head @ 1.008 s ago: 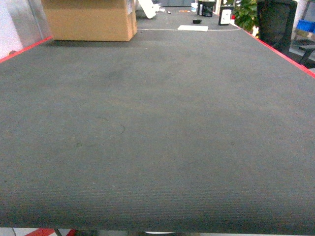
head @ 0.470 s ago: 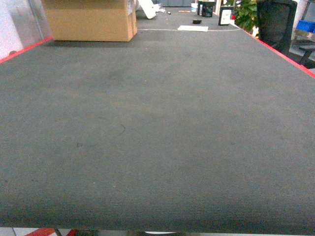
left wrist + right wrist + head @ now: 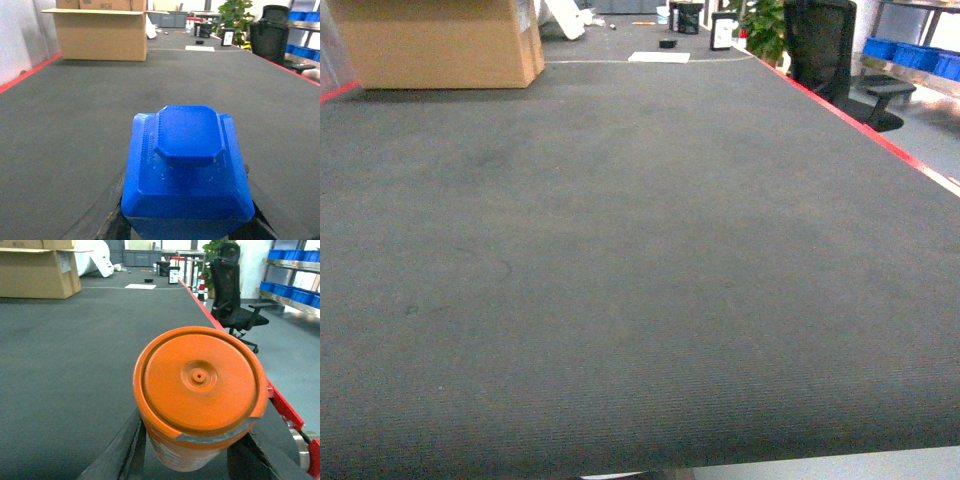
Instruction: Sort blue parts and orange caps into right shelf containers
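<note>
Blue faceted plastic part point(image 3: 186, 167) sits clamped in your left gripper point(image 3: 185, 225); a ridged orange cap point(image 3: 199, 385) sits clamped in your right gripper point(image 3: 192, 452). Your head view shows neither, only grey ribbed table point(image 3: 620, 250), cardboard box point(image 3: 440, 40) and distant blue containers point(image 3: 915, 55).

Only black, matte finger edges of each end effector point(image 3: 187, 227) point(image 3: 187, 460) show, flat and angular.

Neither arm appeared in the head view. The left pincer point(image 3: 186, 227) was closed on a blue part point(image 3: 186, 165), its dark fingers point(image 3: 112, 222) showing at either lower side. The right pincer point(image 3: 192, 452) clamped an orange cap point(image 3: 200, 385) between its fingers point(image 3: 131, 450), held above the worktop point(image 3: 75, 340).
</note>
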Available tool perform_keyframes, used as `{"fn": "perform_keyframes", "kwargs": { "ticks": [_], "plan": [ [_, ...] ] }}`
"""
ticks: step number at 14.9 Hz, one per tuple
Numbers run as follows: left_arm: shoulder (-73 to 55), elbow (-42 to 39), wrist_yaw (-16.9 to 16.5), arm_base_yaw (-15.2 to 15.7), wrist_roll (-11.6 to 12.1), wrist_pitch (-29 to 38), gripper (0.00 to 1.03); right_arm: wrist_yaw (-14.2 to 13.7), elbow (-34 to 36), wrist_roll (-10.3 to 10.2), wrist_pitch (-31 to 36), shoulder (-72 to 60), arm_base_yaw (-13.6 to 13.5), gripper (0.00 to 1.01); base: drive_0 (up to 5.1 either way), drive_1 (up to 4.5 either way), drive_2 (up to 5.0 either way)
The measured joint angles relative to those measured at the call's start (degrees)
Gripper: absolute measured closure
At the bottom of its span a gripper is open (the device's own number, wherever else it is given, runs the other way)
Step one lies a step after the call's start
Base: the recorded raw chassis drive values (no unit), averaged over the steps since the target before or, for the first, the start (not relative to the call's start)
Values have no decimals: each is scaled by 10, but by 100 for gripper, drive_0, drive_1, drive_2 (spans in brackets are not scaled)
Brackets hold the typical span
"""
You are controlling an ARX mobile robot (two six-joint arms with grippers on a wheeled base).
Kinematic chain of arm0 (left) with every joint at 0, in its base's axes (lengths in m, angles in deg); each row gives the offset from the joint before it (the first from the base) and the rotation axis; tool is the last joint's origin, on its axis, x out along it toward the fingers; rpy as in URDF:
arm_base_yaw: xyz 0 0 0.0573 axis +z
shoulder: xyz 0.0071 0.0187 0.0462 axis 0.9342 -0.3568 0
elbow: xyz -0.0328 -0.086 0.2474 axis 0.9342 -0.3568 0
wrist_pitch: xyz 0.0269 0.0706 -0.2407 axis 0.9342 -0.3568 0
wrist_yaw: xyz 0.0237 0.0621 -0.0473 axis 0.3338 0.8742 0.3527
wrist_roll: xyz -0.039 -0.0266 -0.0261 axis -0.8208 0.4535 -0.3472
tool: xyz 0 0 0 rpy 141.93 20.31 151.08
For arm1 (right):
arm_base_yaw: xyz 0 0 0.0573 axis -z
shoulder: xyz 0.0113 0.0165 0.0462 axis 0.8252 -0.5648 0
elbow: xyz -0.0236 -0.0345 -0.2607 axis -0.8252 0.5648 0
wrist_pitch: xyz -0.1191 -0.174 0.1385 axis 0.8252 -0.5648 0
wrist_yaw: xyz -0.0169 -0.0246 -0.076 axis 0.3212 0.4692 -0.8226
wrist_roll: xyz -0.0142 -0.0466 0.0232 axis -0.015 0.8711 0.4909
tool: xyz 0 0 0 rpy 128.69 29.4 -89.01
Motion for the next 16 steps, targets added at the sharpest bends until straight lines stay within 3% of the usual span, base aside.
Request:
{"fn": "perform_keyframes", "kwargs": {
  "ticks": [16],
  "plan": [
    [0,0,0,-1,0,0,60,0,0,0,0,0,0,61,-159,-159,-159]
  ]
}}
